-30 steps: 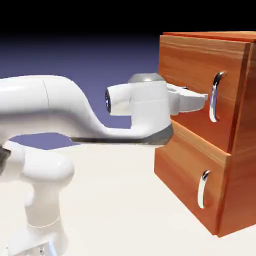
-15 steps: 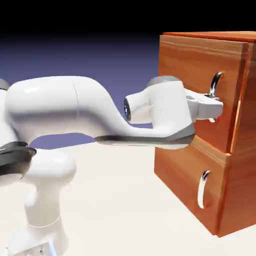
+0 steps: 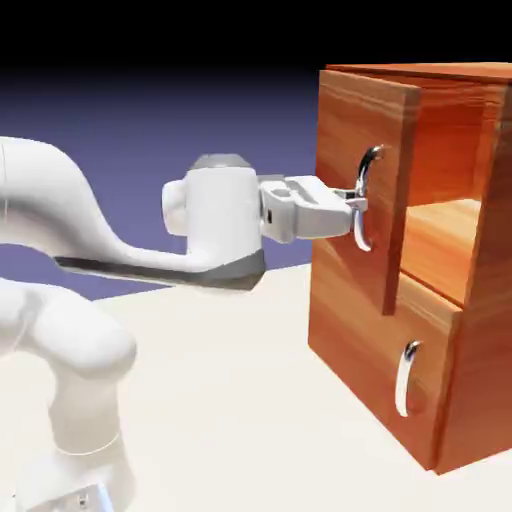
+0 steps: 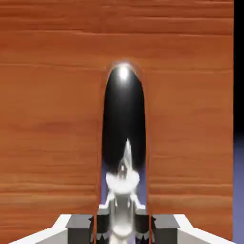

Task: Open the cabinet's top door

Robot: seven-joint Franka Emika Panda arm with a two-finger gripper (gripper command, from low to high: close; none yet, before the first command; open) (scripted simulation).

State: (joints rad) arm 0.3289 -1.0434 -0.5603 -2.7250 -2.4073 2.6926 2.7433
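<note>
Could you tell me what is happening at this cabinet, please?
The robot's gripper is closed on the handle of the top door, which stands partly open, showing some of the cabinet's inside. The lower door is shut, and nothing is touching its handle.

In the exterior view, the gripper's fingertips [image 3: 357, 201] hide the middle part of the top door's handle [image 3: 366, 165]. The picture's left edge cuts the arm [image 3: 40, 190], and its right edge cuts the cabinet [image 3: 490, 340]. In the hand view, the handle's lower end is cut off.
</note>
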